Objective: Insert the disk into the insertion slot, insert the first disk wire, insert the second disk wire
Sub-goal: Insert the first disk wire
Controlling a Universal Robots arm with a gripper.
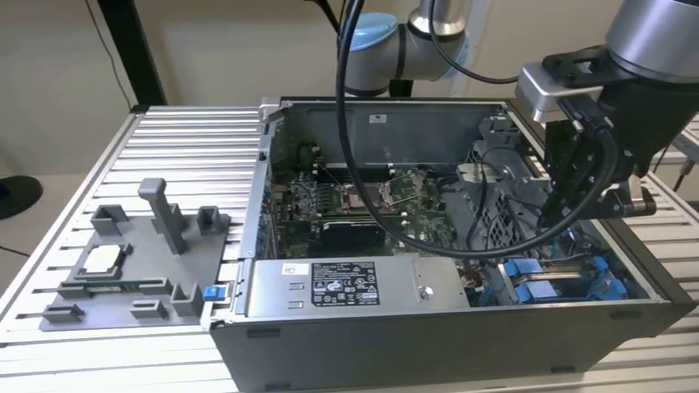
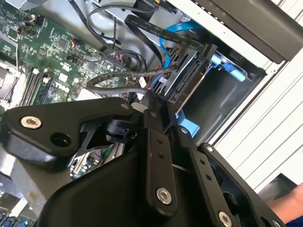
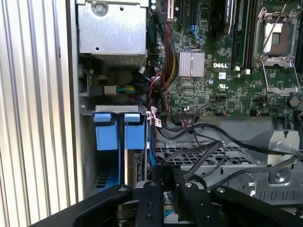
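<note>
one arm is seen over the open computer case (image 1: 437, 344) at the exterior view's right, and its gripper (image 1: 584, 205) hangs above the front corner where the insertion slot (image 1: 552, 282) lies. in the second wrist view the fingers (image 2: 156, 142) are drawn nearly together, and what, if anything, is pinched between them cannot be told. the disk (image 2: 187, 78) is seated on edge in the slot, held in its blue carrier, with its connector end just beside the fingertips. a blue wire (image 2: 177, 29) and a flat black wire (image 2: 142, 23) are run towards that end of the disk; whether either is plugged in cannot be told. another black wire (image 2: 118, 80) is looped close by the gripper. the green motherboard (image 3: 213, 80) is seen beyond the slot, and the grey power-supply box (image 1: 344, 286) lies along the case's front. the case is carried on a ribbed metal worktop (image 1: 186, 139), where a grey fixture (image 1: 120, 278) is set close beside the case
</note>
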